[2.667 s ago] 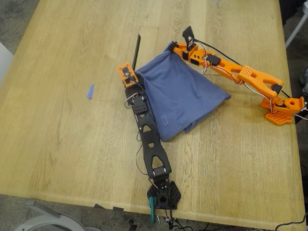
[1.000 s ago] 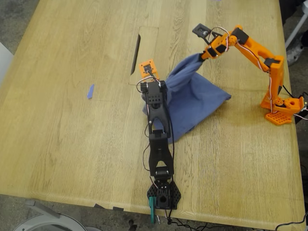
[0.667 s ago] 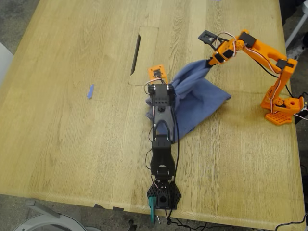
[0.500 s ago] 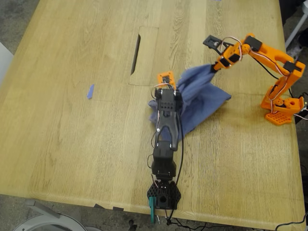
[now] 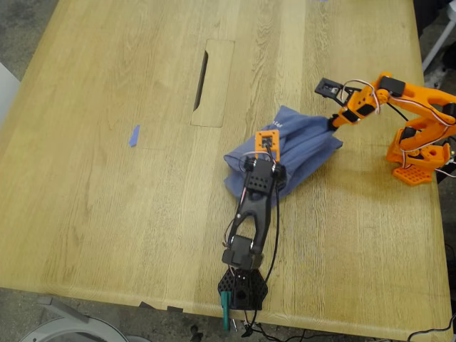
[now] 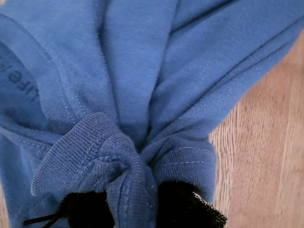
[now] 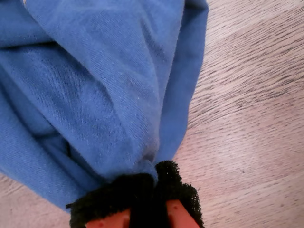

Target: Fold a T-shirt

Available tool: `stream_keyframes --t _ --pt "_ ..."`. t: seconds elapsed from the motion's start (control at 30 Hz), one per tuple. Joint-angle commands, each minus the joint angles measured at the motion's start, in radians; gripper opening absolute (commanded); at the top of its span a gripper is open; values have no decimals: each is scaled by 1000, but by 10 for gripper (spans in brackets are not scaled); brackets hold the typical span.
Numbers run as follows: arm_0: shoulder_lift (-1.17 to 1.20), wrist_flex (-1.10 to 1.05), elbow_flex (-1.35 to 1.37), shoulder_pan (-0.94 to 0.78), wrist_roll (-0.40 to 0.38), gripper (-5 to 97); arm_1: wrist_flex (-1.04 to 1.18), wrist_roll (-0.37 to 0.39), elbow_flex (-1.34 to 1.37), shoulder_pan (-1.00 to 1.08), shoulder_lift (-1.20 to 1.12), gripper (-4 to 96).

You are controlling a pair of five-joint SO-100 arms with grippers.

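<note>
Wide light-wood counter (image 5: 107, 214) is filling the exterior view, w/ a long cable slot (image 5: 203, 71) cut in at upper centre.

The T-shirt (image 5: 303, 142), slate-blue, is lying just right of centre in the exterior view as a compact, rumpled bundle. A bit of white print is showing at its top edge.

Two arms are meeting at it. A black arm is reaching up from the bottom edge of the exterior view, and an orange arm is bending in from the right edge.

My first hand (image 5: 268, 146), on the black arm, is clamping a bunch of cloth incl. the ribbed collar between its black pads (image 6: 190, 209). My second hand (image 5: 333, 122), on the orange arm, is pinching a gathered fold at the bundle's right side, w/ bare wood beside it.

A small blue tape scrap (image 5: 133, 135) is sitting well apart, at the left of the exterior view.

Change vs. approx. 3 s ago: the shirt was spread broad between my two hands, nearer upper centre. Both hands have since been carrying its far edge over towards the right and down. The orange arm is drawing back near its base.

Meaning for the task, as I judge it: one fold-over is nearly laid. The result looks bunched, not flat, so smoothing is prob. needed after release.
</note>
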Motion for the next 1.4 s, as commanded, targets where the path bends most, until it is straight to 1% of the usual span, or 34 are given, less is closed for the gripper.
stream_keyframes --t 0.0,0.13,0.27,0.4,0.5,0.6,0.73,0.83,0.97,1.07,1.2,1.27,1.3,1.37 --pt "129 5 67 31 -15 -3 40 6 40 -11 84 1" --pt "198 8 160 92 -20 -2 55 23 123 -66 175 1" --pt "276 74 219 176 -25 -2 57 28 135 -97 195 1" --pt "359 184 225 242 -25 -2 61 26 123 -114 193 1" --pt "376 253 201 279 -20 -2 61 35 129 -155 190 1" --pt "382 262 212 319 -17 -2 61 51 160 -210 196 1" --pt "377 147 310 362 -17 -2 57 55 241 -255 249 1" --pt "350 -41 433 373 -25 -2 38 54 321 -258 310 1" --pt "272 -268 555 373 -18 -2 -29 43 413 -242 371 1" --pt "201 -367 574 371 0 4 -123 35 505 -241 408 1" --pt "137 -428 561 351 26 166 -301 34 640 -238 439 1" --pt "127 -440 560 344 25 298 -403 29 699 -238 451 19" --pt "127 -440 558 337 25 353 -422 32 710 -239 456 111" --pt "127 -440 554 337 11 446 -508 41 744 -241 472 199"
